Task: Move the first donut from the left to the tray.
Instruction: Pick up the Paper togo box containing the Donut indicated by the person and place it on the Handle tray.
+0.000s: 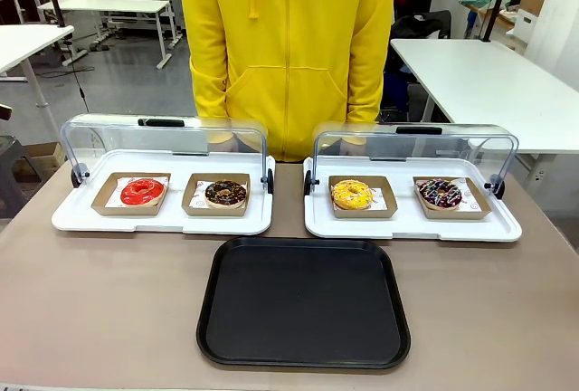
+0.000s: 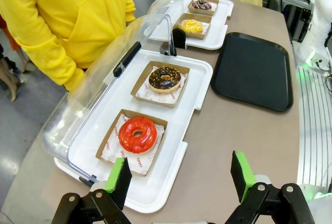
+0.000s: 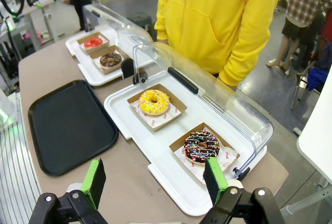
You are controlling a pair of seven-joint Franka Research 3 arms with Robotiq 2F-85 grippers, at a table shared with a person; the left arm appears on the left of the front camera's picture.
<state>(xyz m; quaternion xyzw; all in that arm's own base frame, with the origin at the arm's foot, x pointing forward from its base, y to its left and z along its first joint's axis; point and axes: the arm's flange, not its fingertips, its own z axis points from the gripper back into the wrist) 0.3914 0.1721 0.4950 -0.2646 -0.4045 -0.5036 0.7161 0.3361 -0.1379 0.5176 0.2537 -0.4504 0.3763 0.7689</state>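
Just ahead of the left gripper (image 2: 180, 175), jaws wide apart, the red donut (image 2: 137, 134) lies in its cardboard tray (image 2: 106, 143).

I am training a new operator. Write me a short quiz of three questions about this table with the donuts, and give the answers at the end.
1. Fill in the missing word: the red donut shares a white tray with a second donut, glazed in ___.
2. Choose one: the left gripper is A) open, B) shut on the red donut, C) shut on a lid.
3. True or false: the black tray lies nearer to the robot than both white trays.

Key: 1 chocolate; 2 A; 3 true.
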